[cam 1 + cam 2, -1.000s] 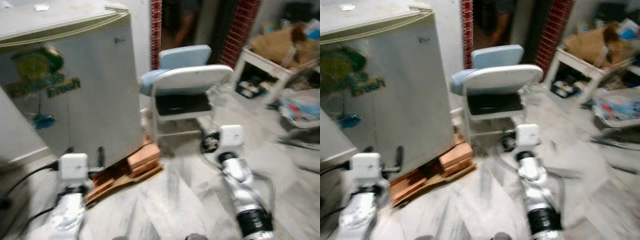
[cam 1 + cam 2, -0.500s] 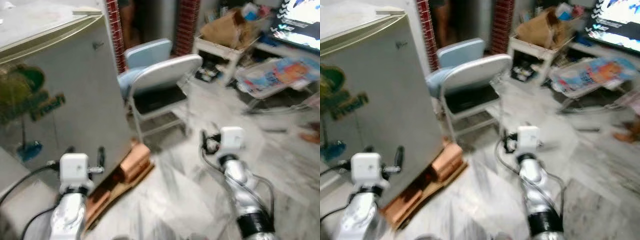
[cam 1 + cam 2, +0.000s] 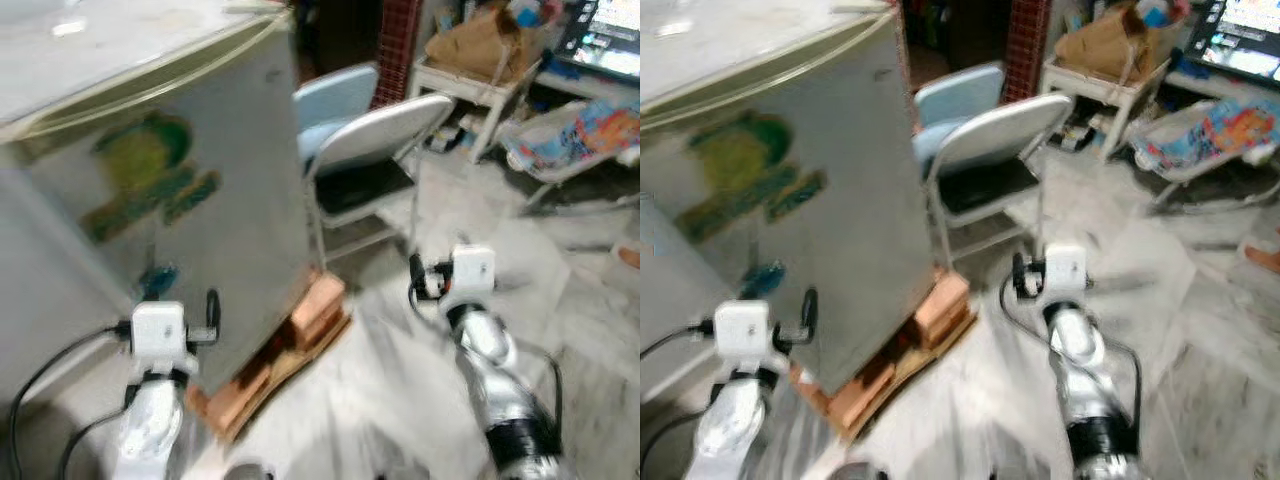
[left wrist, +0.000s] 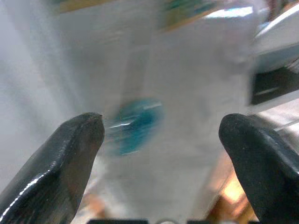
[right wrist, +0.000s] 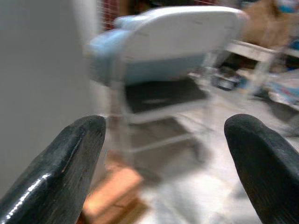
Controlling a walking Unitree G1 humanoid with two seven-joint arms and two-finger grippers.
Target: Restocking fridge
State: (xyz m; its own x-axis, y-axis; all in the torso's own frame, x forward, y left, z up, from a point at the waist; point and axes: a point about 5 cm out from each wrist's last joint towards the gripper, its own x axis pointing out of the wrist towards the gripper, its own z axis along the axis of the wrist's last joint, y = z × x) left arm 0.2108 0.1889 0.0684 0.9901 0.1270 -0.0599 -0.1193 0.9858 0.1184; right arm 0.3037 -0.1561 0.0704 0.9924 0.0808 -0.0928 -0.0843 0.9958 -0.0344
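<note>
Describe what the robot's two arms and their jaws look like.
Both arms are silver with a white boxy block at the wrist. The left gripper and the right gripper each have two long, glossy black fingers with rounded tips. Black cables loop from the left arm. The right arm has a black band low down and a black cable beside it.
</note>
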